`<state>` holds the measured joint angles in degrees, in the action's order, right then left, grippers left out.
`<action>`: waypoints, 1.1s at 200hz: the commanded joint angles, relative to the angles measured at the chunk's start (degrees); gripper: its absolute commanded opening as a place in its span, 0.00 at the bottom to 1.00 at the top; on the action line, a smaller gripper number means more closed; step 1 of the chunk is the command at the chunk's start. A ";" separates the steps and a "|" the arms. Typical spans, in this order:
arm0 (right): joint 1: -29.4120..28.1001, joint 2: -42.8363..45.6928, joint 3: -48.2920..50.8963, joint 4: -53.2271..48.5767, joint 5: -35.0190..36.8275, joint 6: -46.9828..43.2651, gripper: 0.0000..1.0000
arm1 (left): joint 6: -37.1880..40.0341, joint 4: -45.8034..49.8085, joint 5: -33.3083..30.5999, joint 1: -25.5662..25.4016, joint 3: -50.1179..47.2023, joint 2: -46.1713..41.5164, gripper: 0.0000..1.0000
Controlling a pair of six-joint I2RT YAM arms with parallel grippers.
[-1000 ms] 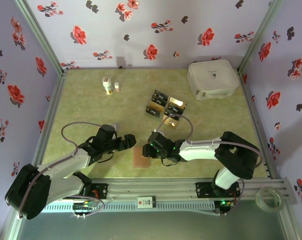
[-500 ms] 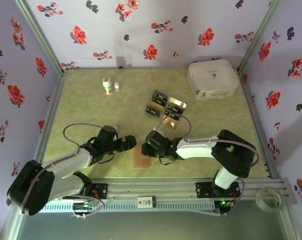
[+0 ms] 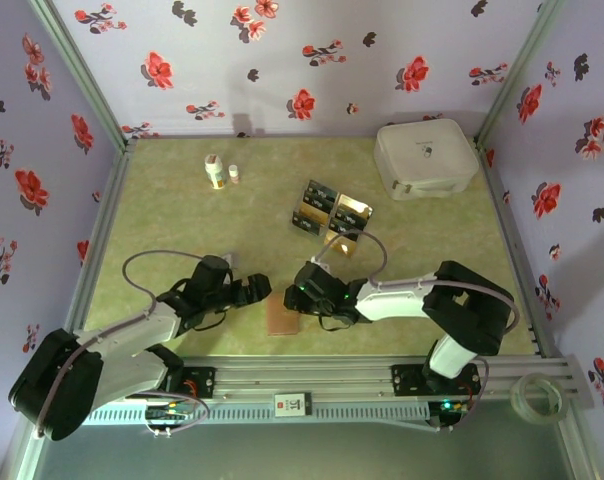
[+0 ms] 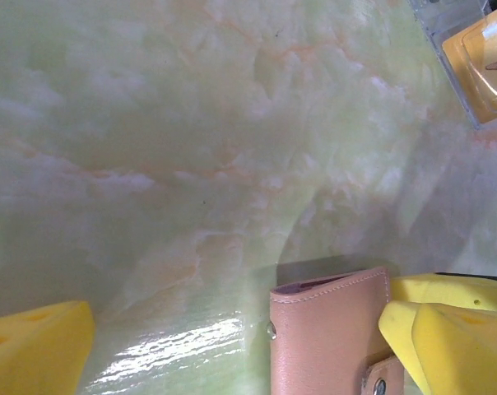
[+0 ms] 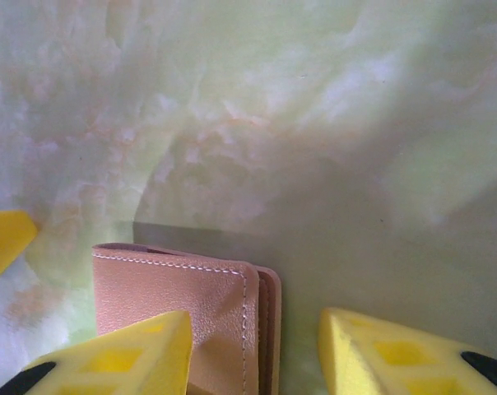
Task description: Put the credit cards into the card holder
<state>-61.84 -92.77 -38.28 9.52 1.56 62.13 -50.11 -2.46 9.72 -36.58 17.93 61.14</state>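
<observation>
The right fingers (image 5: 380,346) have narrowed but are not yet clamped, straddling the closed card holder's (image 5: 174,296) open edge on the counter (image 5: 314,123). The left fingers (image 4: 34,337) stay wide apart beside it. This looks like a grip to open the holder. The credit cards (image 3: 319,197) lie farther back, well apart.

1. The desk (image 3: 182,220) is pale green, marbled with faint orange veins.
2. The card holder (image 5: 183,304) is pinkish-brown with light stitching.
3. The right claw's fingers (image 5: 117,358) are yellow.
4. The walls (image 3: 382,40) are lilac, strewn with red and black flowers.
5. The credit cards (image 3: 319,196) are black and gold.
</observation>
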 commanded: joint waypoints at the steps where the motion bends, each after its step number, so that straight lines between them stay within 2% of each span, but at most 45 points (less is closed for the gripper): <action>1: -2.43 -3.20 2.88 3.64 -4.64 3.61 0.47 | -1.14 -1.06 0.91 -0.75 -0.51 -0.34 1.00; 83: -5.83 0.46 4.47 -0.89 -3.17 4.20 0.55 | -0.87 -1.43 1.45 -1.67 -0.52 0.02 1.00; 144: -6.43 6.41 6.29 -4.55 -1.39 3.96 0.53 | -0.97 -1.76 1.45 -2.16 -0.09 0.53 1.00; 220: -6.38 0.82 3.99 2.46 -2.41 3.69 0.48 | -1.05 -3.05 1.47 -2.97 0.38 2.79 1.00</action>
<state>-67.57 -88.03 -33.69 9.82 1.72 64.77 -50.70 -4.10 10.52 -38.63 17.89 62.24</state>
